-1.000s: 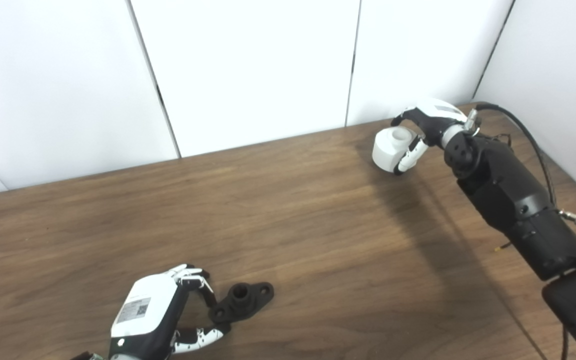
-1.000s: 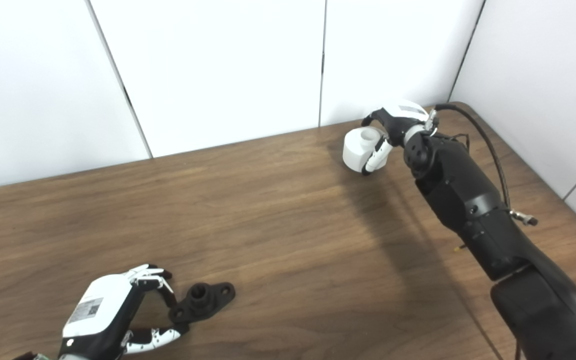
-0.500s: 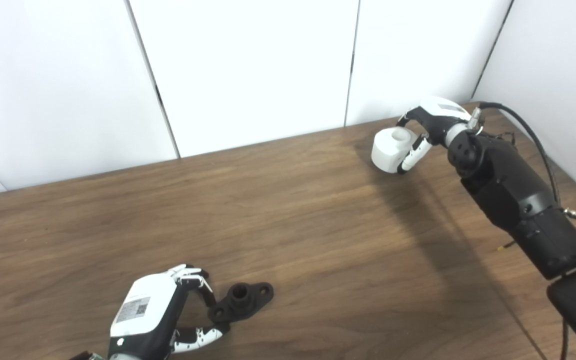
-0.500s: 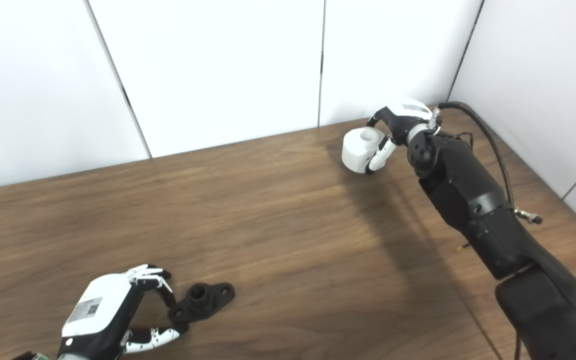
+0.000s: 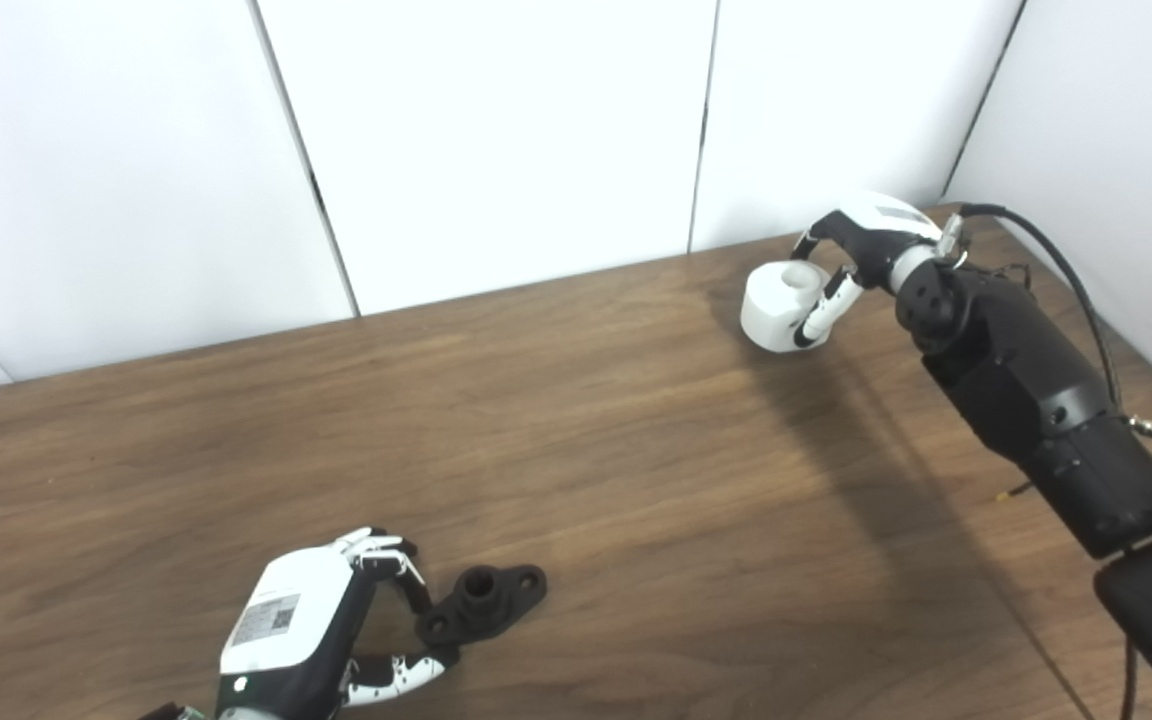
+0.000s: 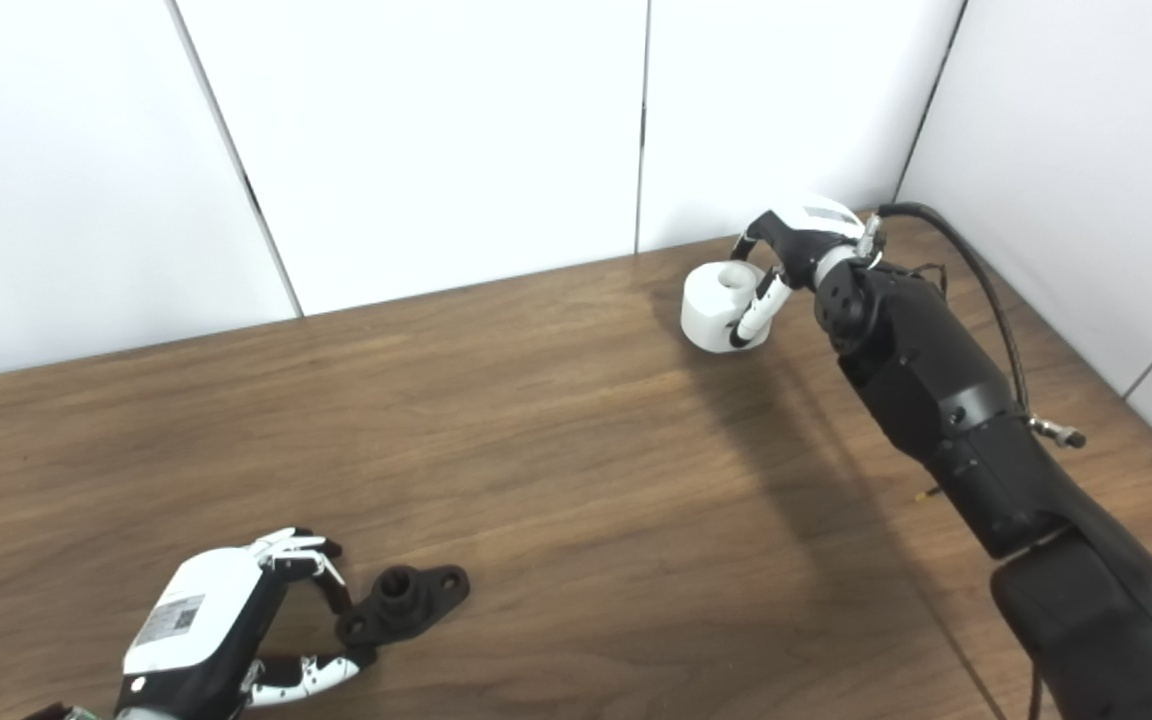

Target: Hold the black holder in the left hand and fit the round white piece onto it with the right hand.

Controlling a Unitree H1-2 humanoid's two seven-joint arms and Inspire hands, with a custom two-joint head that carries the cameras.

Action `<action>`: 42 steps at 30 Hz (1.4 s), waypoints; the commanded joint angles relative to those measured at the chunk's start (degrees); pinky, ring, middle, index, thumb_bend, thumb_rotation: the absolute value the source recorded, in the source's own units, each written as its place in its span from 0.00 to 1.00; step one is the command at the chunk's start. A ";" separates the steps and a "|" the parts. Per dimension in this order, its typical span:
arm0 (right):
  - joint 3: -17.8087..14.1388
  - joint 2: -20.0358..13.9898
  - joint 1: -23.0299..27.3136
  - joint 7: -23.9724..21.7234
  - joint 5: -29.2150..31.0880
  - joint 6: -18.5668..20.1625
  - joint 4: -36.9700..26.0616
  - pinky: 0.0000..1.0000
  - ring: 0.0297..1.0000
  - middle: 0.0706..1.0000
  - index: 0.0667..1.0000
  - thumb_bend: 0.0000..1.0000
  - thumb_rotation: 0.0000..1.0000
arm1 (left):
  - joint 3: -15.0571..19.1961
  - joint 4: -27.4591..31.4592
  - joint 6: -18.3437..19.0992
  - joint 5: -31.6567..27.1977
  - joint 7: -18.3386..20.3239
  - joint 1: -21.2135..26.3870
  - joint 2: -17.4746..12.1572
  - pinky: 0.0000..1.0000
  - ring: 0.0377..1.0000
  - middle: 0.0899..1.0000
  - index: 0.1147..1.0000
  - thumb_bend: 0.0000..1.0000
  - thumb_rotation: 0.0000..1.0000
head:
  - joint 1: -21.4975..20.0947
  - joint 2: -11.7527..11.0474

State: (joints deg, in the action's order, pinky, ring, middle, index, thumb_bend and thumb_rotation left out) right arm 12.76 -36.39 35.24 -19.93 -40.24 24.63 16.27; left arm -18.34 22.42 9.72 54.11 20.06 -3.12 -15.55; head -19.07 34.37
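Note:
The black holder (image 5: pixel 488 598), a flat flange with a short round socket, lies on the wooden table (image 5: pixel 576 450) near the front left. My left hand (image 5: pixel 296 625) is beside it, fingers and thumb pinched on its near lobe. At the far right by the wall, the round white piece (image 5: pixel 771 312), a short cylinder with a hole in its top, sits in my right hand (image 5: pixel 871 235). That hand's fingers curl over the top and the thumb lies across the front. The piece is a little tilted, and I cannot tell if it clears the table.
White wall panels (image 5: pixel 496 130) close off the back and right side of the table. A black cable (image 5: pixel 1066 290) loops along my right forearm near the right edge. A dark shadow of the arm falls across the table's right half.
My right hand has closed a little on the white piece. The left hand and the black holder have not moved.

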 commanded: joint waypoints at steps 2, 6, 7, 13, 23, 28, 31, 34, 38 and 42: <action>-1.27 -1.39 2.37 2.37 0.16 -1.30 -2.10 0.95 0.97 0.88 0.58 0.83 0.12 | -0.66 -2.66 3.01 0.10 4.22 -3.05 -0.88 0.82 0.87 0.77 0.42 0.52 0.04 | -0.07 0.09; -1.34 -1.33 2.18 2.53 0.46 -1.19 -2.38 0.95 0.96 0.87 0.57 0.82 0.13 | -0.73 -2.52 2.95 0.14 4.26 -3.12 -0.91 0.82 0.87 0.77 0.42 0.52 0.04 | -0.10 0.20; -1.43 -1.30 2.12 2.63 0.57 -1.25 -2.41 0.95 0.96 0.86 0.51 0.67 0.13 | -0.74 -2.47 2.97 0.14 4.31 -3.14 -0.89 0.82 0.87 0.77 0.42 0.52 0.04 | -0.10 0.20; -1.63 -1.47 1.75 3.47 0.94 -2.31 -2.42 0.97 0.96 0.84 0.45 0.53 0.14 | -0.78 -2.33 3.37 0.35 4.37 -3.18 -0.56 0.81 0.87 0.77 0.42 0.52 0.04 | -0.09 0.31; -1.64 -1.80 1.33 3.99 1.33 -3.16 -2.46 0.97 0.95 0.83 0.45 0.52 0.13 | -1.05 -2.44 3.69 0.74 4.19 -3.07 -0.01 0.81 0.87 0.77 0.42 0.52 0.04 | 0.44 0.33; -1.27 -2.55 0.52 2.16 1.16 -2.88 -4.55 0.95 0.95 0.82 0.45 0.52 0.13 | -1.02 -2.60 4.06 0.70 4.20 -3.05 0.50 0.81 0.87 0.77 0.42 0.52 0.04 | 1.34 0.46; -1.10 -2.99 -0.85 -0.17 0.53 -0.69 -8.94 0.94 0.95 0.82 0.45 0.52 0.13 | -1.21 -2.36 4.30 1.16 4.55 -3.02 0.68 0.81 0.87 0.77 0.42 0.52 0.04 | 1.95 0.72; -1.05 -3.11 -2.38 -2.22 -0.42 1.15 -13.80 0.94 0.94 0.81 0.45 0.52 0.13 | -1.38 -2.16 4.37 1.52 4.70 -3.01 0.79 0.81 0.87 0.77 0.42 0.52 0.04 | 2.73 1.17; -1.71 -2.33 -4.38 -5.05 -1.96 2.18 -20.43 0.95 0.94 0.81 0.45 0.52 0.14 | -1.38 -2.45 3.85 1.24 4.01 -3.03 0.87 0.80 0.86 0.77 0.42 0.52 0.04 | 3.92 1.89; -2.61 -0.04 -5.81 -10.24 -4.44 2.27 -27.80 0.94 0.93 0.79 0.45 0.52 0.14 | -1.52 -2.49 3.70 1.42 3.78 -3.12 1.05 0.81 0.86 0.76 0.42 0.52 0.04 | 5.31 2.46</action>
State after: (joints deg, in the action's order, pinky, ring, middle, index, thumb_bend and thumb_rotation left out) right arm 11.31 -36.57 27.73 -29.12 -43.00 26.74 -7.47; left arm -18.64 22.58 11.00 55.38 20.05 -3.17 -14.05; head -14.24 36.56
